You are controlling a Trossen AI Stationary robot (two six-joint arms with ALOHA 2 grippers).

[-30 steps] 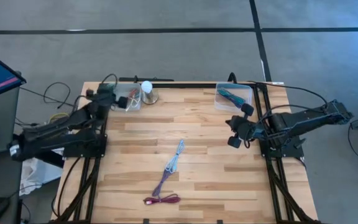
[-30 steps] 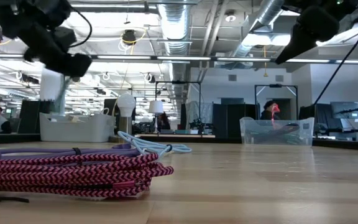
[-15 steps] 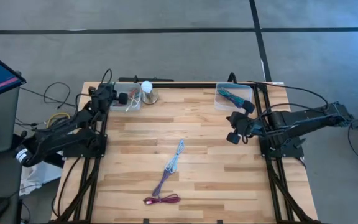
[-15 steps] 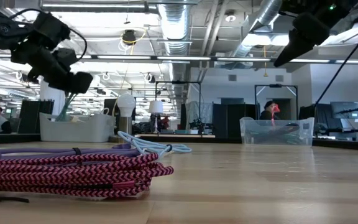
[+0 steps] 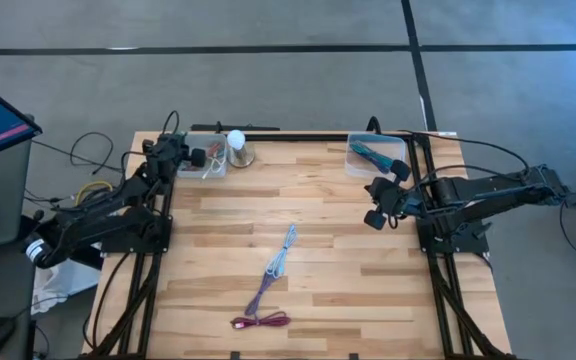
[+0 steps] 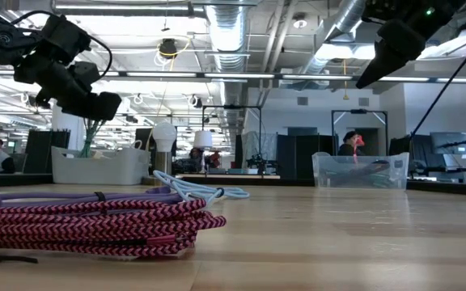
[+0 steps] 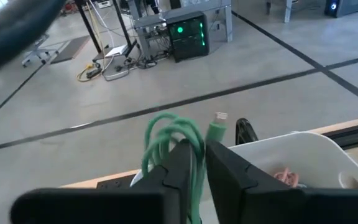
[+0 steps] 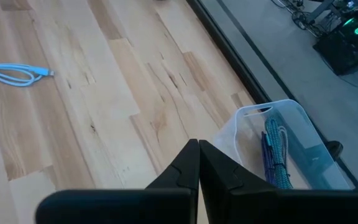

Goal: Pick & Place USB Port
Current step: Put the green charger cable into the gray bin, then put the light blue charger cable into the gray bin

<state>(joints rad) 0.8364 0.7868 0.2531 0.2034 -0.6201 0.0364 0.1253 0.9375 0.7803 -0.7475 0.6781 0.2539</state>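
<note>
1. Left gripper (image 5: 196,158), upper left of the high view, over the white bin (image 5: 211,163) at the table's far edge; fingers (image 7: 225,171) clamped on a green cable (image 7: 166,134).
2. Right gripper (image 5: 375,221), right of centre, hangs above bare wood near the clear bin (image 5: 378,153); fingers together, holding nothing.
3. Light-blue cable (image 5: 286,248), purple cable (image 5: 261,290) and red cable (image 5: 261,321) lie lower centre on the table (image 5: 348,290).

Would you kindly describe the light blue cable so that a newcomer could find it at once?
Start at the wooden table and look to its middle. Three cables lie in a slanting chain; the light blue cable is the farthest one, paler than the purple cable and the magenta cable.
</note>
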